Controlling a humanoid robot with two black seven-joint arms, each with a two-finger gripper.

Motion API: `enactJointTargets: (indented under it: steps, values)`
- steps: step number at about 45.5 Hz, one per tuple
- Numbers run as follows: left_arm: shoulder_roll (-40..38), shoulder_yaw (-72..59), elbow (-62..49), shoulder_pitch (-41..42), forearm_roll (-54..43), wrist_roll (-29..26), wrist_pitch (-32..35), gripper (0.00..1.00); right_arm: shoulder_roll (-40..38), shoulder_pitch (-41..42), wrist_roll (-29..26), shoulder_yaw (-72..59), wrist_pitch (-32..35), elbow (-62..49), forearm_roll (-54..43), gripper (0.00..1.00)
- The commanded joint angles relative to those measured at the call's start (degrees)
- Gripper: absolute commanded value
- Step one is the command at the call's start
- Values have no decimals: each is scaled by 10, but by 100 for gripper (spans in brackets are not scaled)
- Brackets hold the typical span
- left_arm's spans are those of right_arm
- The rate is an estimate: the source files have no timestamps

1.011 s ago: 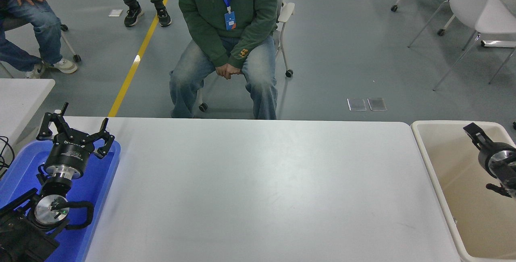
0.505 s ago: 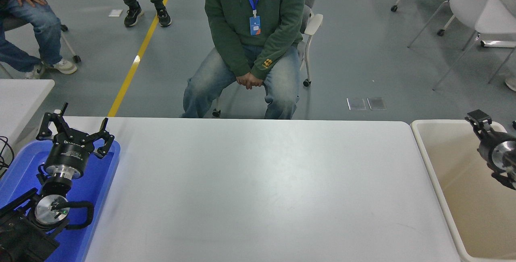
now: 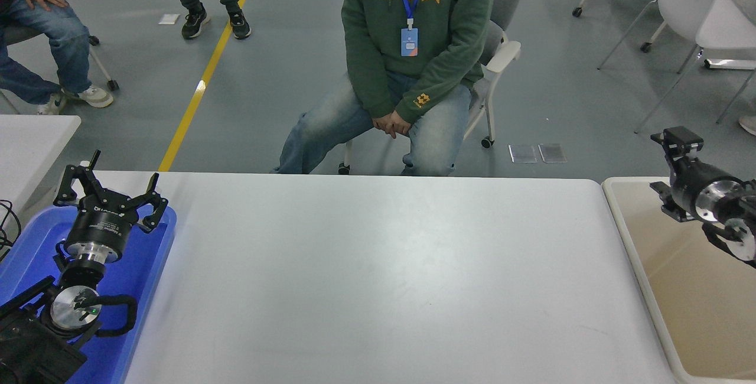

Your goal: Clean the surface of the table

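Since the earlier frames, the seated person (image 3: pixel 413 59) beyond the table surface's far edge has rolled rightward on the chair, and the right gripper (image 3: pixel 679 139) has risen from inside the beige bin (image 3: pixel 626 236) to hover above that bin's far rim, just off the table surface's right end.

Table surface (image 3: pixel 378 277): fills the middle of the view and carries no loose items or visible debris, so the cleaning appears complete or nearly so.

Beige bin: butts against the table surface's right end. Blue tray (image 3: pixel 147 266): overlaps the left end.

Left gripper (image 3: pixel 109 192): parked over the blue tray, fingers spread wide, holding nothing.

Right gripper: finger state cannot be determined from this angle.

Legible writing: yellow lettering on the person's green hoodie is not clearly readable; print on the left gripper's body is too small to read.
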Motion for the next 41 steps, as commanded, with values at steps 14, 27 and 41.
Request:
enactJointTargets:
  steps: [14, 27, 41]
  values:
    - [0, 0, 0, 0, 0, -1, 0, 100, 67, -46, 3, 119, 92, 14, 120, 100]
    - [0, 0, 1, 0, 0, 0, 0, 100, 80, -109, 3, 164, 195, 45, 121, 100]
    - [0, 0, 0, 0, 0, 0, 0, 100, 163, -121, 4, 198, 201, 39, 124, 100]
